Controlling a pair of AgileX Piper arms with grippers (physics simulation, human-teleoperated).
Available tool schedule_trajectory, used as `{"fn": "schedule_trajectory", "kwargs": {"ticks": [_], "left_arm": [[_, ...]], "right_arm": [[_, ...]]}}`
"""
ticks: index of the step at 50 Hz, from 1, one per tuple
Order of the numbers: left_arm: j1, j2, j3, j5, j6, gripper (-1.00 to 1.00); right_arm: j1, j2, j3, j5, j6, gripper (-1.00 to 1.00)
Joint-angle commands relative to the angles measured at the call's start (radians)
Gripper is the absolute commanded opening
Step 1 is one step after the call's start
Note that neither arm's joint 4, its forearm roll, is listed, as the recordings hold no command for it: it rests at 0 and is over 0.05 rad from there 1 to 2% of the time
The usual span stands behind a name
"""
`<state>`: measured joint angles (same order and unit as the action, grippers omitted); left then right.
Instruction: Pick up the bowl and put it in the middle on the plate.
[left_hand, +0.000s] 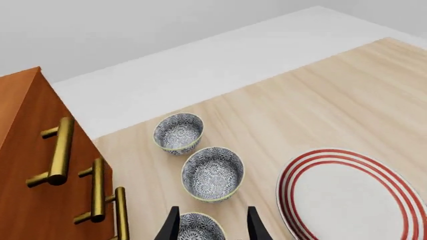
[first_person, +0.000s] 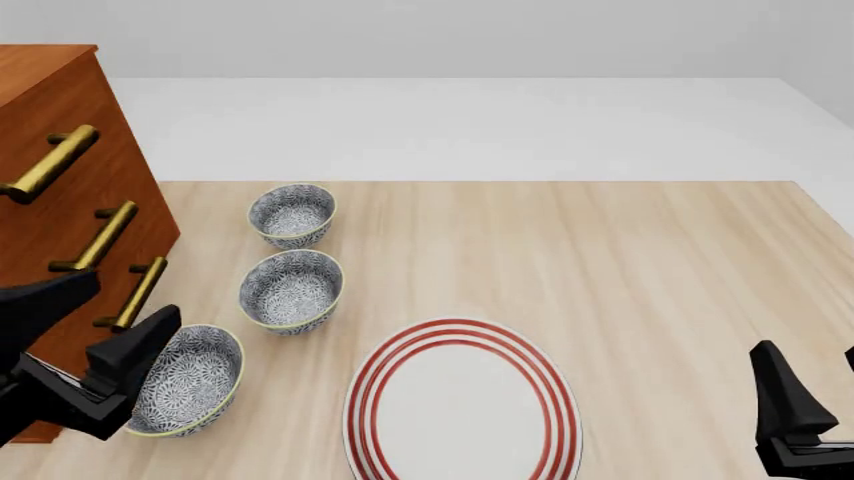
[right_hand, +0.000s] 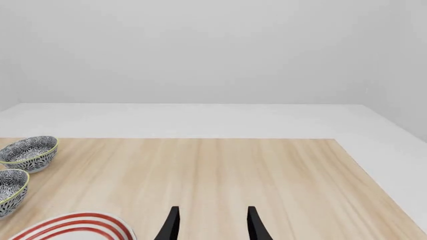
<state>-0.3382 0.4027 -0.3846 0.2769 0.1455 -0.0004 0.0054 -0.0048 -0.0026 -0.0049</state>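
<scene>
Three small floral bowls stand in a line on the left of the table. The nearest bowl (first_person: 187, 380) (left_hand: 198, 228) lies just below and between the fingers of my left gripper (first_person: 136, 292) (left_hand: 213, 210), which is open and not touching it. The middle bowl (first_person: 291, 290) (left_hand: 213, 173) and the far bowl (first_person: 292, 213) (left_hand: 178, 132) stand beyond it. The large white plate (first_person: 463, 405) (left_hand: 353, 197) (right_hand: 70, 229) with red rings lies to the right of the nearest bowl. My right gripper (first_person: 805, 352) (right_hand: 212, 209) hangs open and empty at the near right.
An orange-brown wooden cabinet (first_person: 54, 90) (left_hand: 20, 115) with brass handles (first_person: 54, 163) stands at the left edge, close to my left gripper and the bowls. The wooden table top (first_person: 641, 270) ends at a white floor beyond.
</scene>
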Motion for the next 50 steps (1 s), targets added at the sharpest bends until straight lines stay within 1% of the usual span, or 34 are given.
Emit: {"fn": "schedule_trajectory", "kwargs": {"ticks": [1,5,7,9,11,12,14,16,18,20,21,22,27,28,30,33,34,35,36,38,41,42,43,45,48,50], "left_arm": [[-0.068,0.22,-0.03,-0.093,0.054,1.0],[-0.076,0.287,-0.033,-0.127,0.04,1.0],[-0.078,0.305,-0.035,-0.142,0.048,1.0],[-0.081,0.337,-0.044,-0.145,0.035,1.0],[-0.09,0.367,-0.049,-0.145,0.038,1.0],[-0.079,0.385,-0.054,-0.137,0.033,1.0],[-0.106,0.406,-0.061,-0.134,0.057,1.0],[-0.103,0.429,-0.074,-0.122,0.029,1.0],[-0.121,0.451,-0.083,-0.129,0.045,1.0],[-0.107,0.463,-0.092,-0.126,0.039,1.0],[-0.108,0.478,-0.097,-0.133,0.052,1.0],[-0.105,0.488,-0.099,-0.145,0.081,1.0],[-0.11,0.531,-0.13,-0.158,0.097,1.0],[-0.108,0.543,-0.136,-0.167,0.113,1.0],[-0.112,0.567,-0.146,-0.175,0.108,1.0],[-0.121,0.6,-0.15,-0.188,0.111,1.0],[-0.131,0.639,-0.15,-0.2,0.119,1.0],[-0.133,0.638,-0.148,-0.21,0.126,1.0],[-0.114,0.653,-0.153,-0.211,0.118,1.0],[-0.124,0.674,-0.158,-0.219,0.13,1.0],[-0.115,0.7,-0.162,-0.241,0.154,1.0],[-0.109,0.713,-0.163,-0.252,0.174,1.0],[-0.115,0.72,-0.17,-0.243,0.169,1.0],[-0.116,0.729,-0.212,-0.187,0.124,1.0],[-0.127,0.778,-0.212,-0.195,0.158,1.0],[-0.124,0.813,-0.191,-0.226,0.207,1.0]], "right_arm": [[0.0,0.001,0.0,0.0,0.003,1.0],[0.0,-0.001,0.0,-0.001,-0.004,1.0],[0.0,0.002,0.001,-0.002,0.002,1.0],[0.0,0.003,0.001,-0.003,0.002,1.0],[0.0,0.002,0.001,-0.003,0.0,1.0],[0.0,0.001,0.0,-0.002,-0.003,1.0],[0.0,0.001,-0.001,0.001,0.001,1.0],[0.0,0.002,0.0,-0.001,0.002,1.0],[0.0,0.0,0.0,-0.001,-0.001,1.0],[0.0,-0.001,-0.001,0.0,-0.003,1.0],[0.0,-0.001,-0.001,0.001,-0.001,1.0],[0.0,0.0,-0.001,0.002,0.001,1.0],[0.0,0.0,0.001,-0.003,-0.003,1.0],[0.0,0.0,0.0,0.0,-0.001,1.0],[0.0,-0.001,-0.001,0.002,0.001,1.0],[0.0,-0.001,0.0,0.0,-0.001,1.0],[0.0,-0.002,-0.001,0.001,-0.003,1.0],[0.0,-0.002,-0.001,0.001,-0.002,1.0],[0.0,-0.001,0.0,0.001,0.0,1.0],[0.0,-0.001,-0.001,0.003,0.001,1.0],[0.0,-0.002,-0.001,0.001,-0.003,1.0],[0.0,-0.001,-0.001,0.002,-0.001,1.0],[0.0,0.0,0.001,-0.001,0.0,1.0],[0.0,0.0,0.001,-0.001,0.0,1.0],[0.0,-0.001,0.001,0.0,-0.002,1.0],[0.0,0.001,0.002,-0.002,0.0,1.0]]}}
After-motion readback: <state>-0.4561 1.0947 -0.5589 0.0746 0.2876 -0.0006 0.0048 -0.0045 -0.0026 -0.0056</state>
